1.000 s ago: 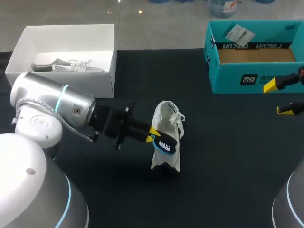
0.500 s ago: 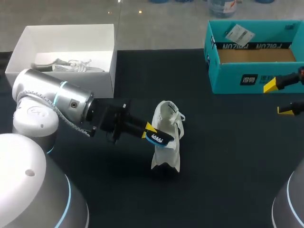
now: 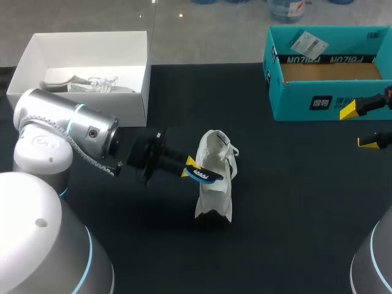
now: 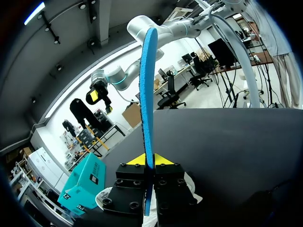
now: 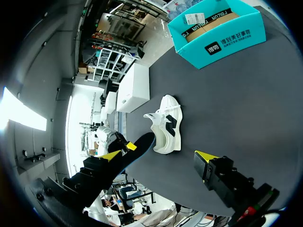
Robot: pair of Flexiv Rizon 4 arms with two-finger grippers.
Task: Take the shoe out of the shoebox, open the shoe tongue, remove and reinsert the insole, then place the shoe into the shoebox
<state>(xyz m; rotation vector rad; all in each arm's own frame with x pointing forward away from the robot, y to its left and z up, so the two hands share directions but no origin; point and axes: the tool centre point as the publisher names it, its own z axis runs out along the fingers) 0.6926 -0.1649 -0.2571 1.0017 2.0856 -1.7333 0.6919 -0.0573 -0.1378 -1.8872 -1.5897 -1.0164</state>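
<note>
A white shoe [image 3: 215,190] with black side marks stands on the black table, and the right wrist view shows the shoe [image 5: 166,124] from the side. My left gripper [image 3: 191,170] is shut on a blue-and-black insole [image 3: 204,177], holding it in the air above the shoe. Seen from the left wrist, the insole [image 4: 147,90] rises edge-on from between the yellow tips of the left gripper [image 4: 147,160]. The teal shoebox [image 3: 294,98] sits at the back right. Near its front right corner my right gripper [image 3: 359,126] hangs open with nothing in it.
A white box [image 3: 131,92] at the back left holds another pale shoe [image 3: 86,84]. The teal shoebox [image 5: 222,33] has a cardboard floor and a tag inside. Dark tabletop lies bare between the shoe and the right gripper [image 5: 158,161].
My left gripper has drawn back a little to the left with the insole and turned it. The right arm has not moved.
</note>
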